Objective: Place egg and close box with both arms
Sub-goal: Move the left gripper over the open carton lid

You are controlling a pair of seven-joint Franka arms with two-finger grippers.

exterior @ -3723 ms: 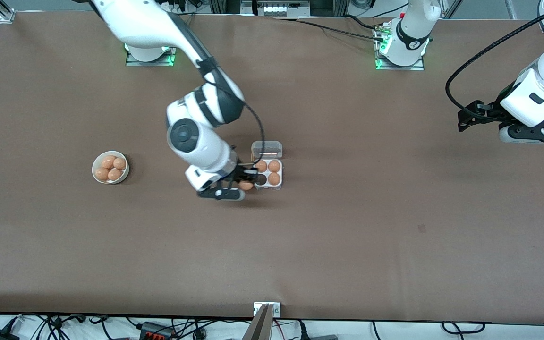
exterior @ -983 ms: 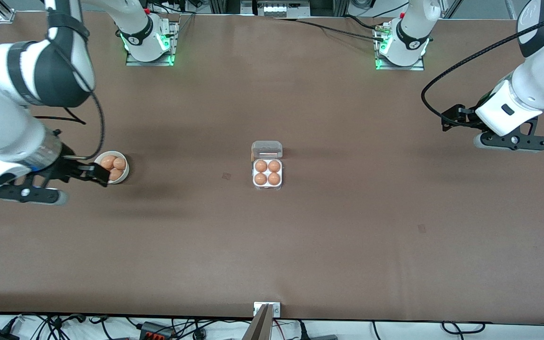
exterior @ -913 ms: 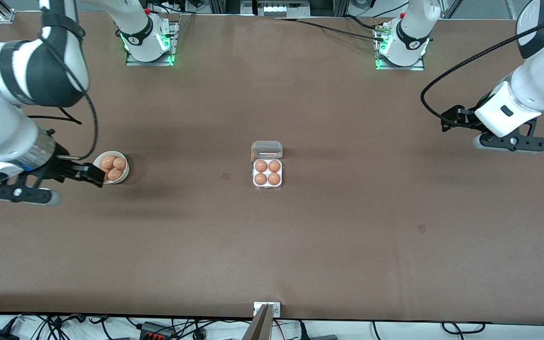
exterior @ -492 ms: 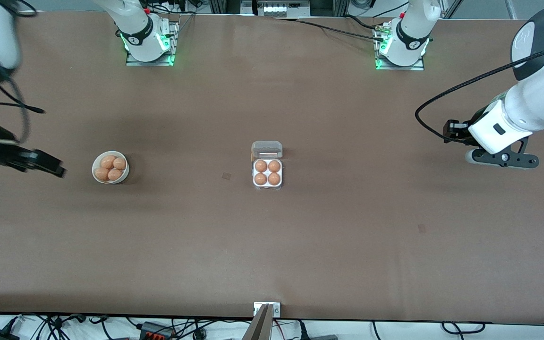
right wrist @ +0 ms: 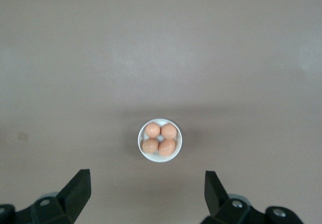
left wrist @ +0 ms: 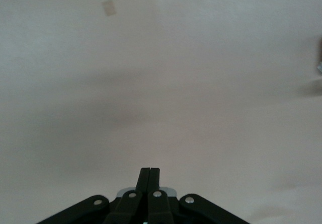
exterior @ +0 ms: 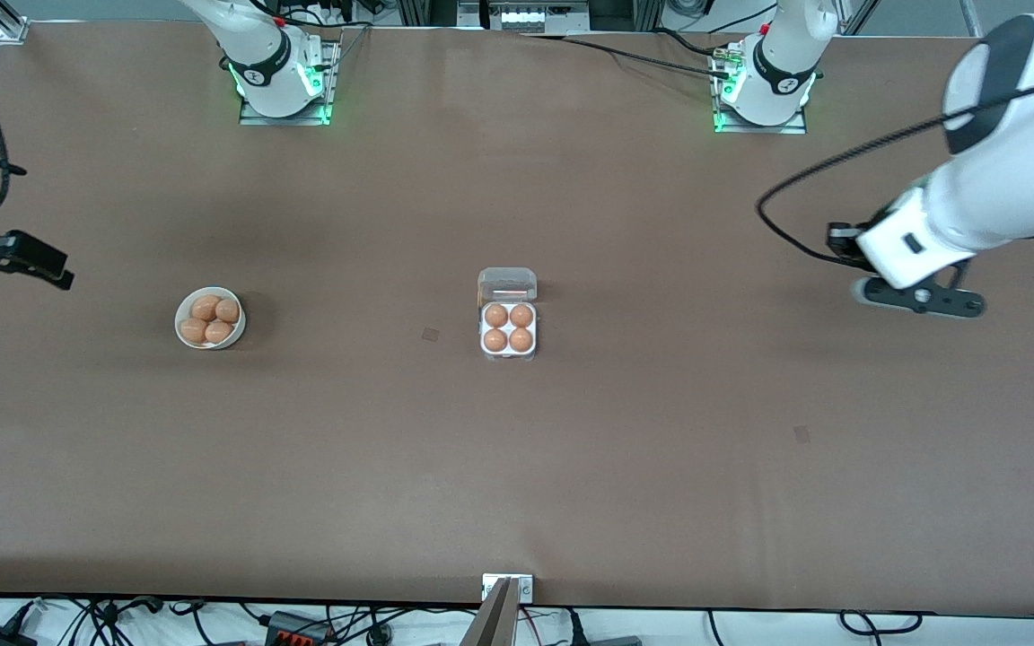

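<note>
Brown and bare for the most part, our bench [exterior: 661, 467] carries the box [exterior: 509, 330] at the centre of the front frame, lid up, an egg [exterior: 496, 340] in each of its four cells. A white bowl [exterior: 210, 318] of four more eggs sits at centre left. Our right claw [exterior: 28, 260] hangs at the left edge of the frame, fingers spread wide and grasping nothing. Our left claw [exterior: 840, 242] hovers at upper right, over bare bench, fingers pressed together and empty.
</note>
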